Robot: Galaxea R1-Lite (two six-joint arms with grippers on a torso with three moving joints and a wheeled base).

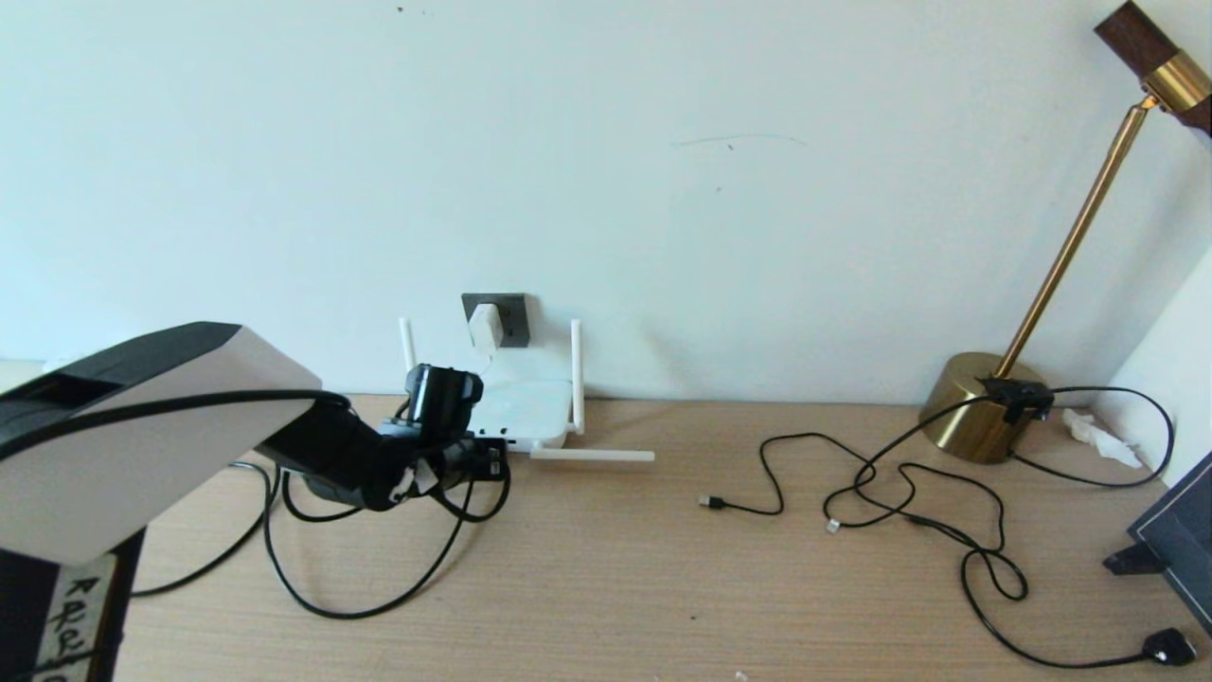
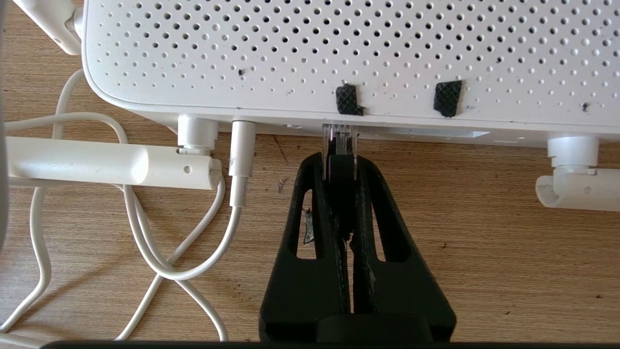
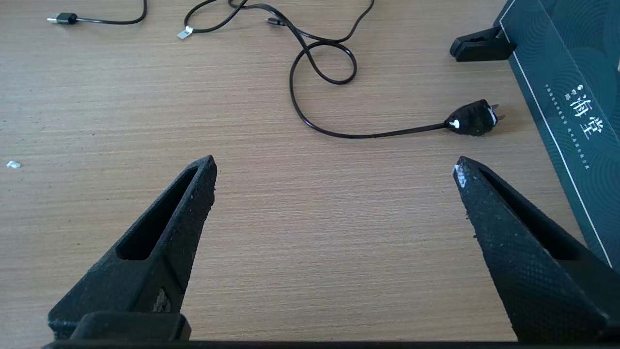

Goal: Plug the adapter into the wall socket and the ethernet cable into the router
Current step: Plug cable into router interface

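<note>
adapter (image 1: 484,327): white, seated in grey wall socket (image 1: 511,317); ethernet cable (image 1: 379,597) connector at white router (image 1: 525,407) port

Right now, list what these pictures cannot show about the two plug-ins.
- Head view: router ports hidden behind the left tool.
- Left wrist view: ethernet cable connector's depth in the port, hidden by the router's edge; wall socket out of frame.
- Head view: adapter covers its wall socket holes; pins unseen.

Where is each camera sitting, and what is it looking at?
Head view: high up, looking down at the desk and wall; the left arm shows.
Left wrist view: behind the left gripper, jaws shut on the ethernet cable connector at the router.
Right wrist view: behind the right gripper, jaws open over bare desk.
Shared: head and right wrist both show the black plug.
</note>
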